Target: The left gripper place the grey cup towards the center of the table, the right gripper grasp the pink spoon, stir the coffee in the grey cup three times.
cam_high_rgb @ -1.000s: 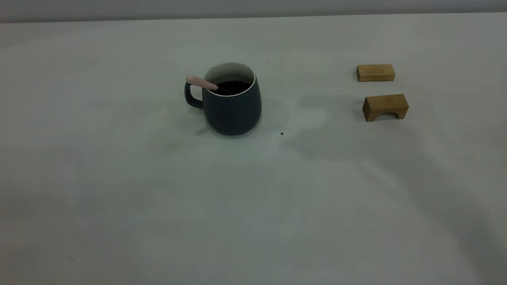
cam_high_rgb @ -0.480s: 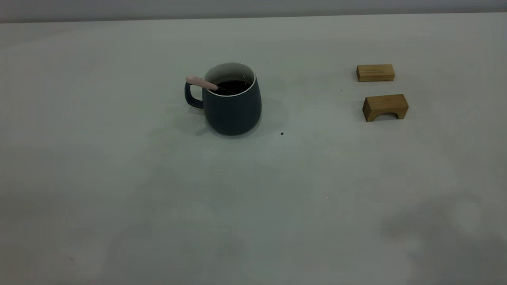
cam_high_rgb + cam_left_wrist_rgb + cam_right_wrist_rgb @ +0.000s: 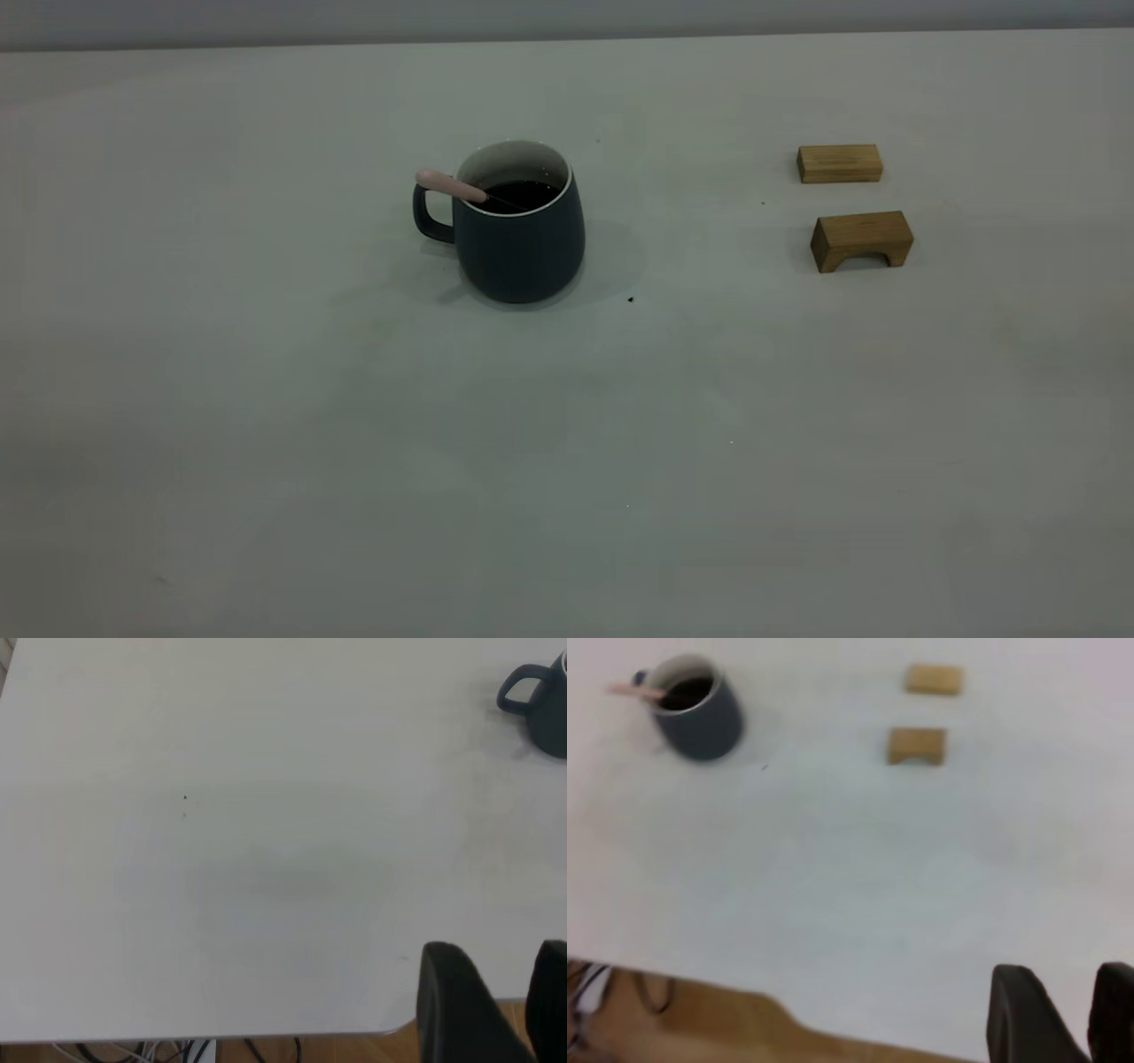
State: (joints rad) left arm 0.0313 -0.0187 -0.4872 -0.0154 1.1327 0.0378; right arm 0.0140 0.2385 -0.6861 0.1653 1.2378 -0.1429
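The grey cup (image 3: 523, 252) stands upright near the middle of the table (image 3: 549, 461), handle to the left, with dark coffee (image 3: 524, 191) inside. The pink spoon (image 3: 450, 185) leans in the cup, its pink handle sticking out over the rim above the cup's handle and its bowl in the coffee. Nothing holds it. Neither gripper appears in the exterior view. My left gripper (image 3: 500, 950) hangs by the table's near edge, far from the cup (image 3: 542, 700), open and empty. My right gripper (image 3: 1061, 970) is also open and empty, well back from the cup (image 3: 702, 722) and spoon (image 3: 633, 691).
Two tan wooden blocks lie at the right: a flat one (image 3: 840, 163) farther back and an arch-shaped one (image 3: 861, 239) in front of it. A tiny dark speck (image 3: 631, 299) sits just right of the cup. The table's near edge (image 3: 833, 1032) shows in the right wrist view.
The broad shadow over the table's right side has shrunk toward the near right corner and gone. The cup, spoon and blocks have not moved.
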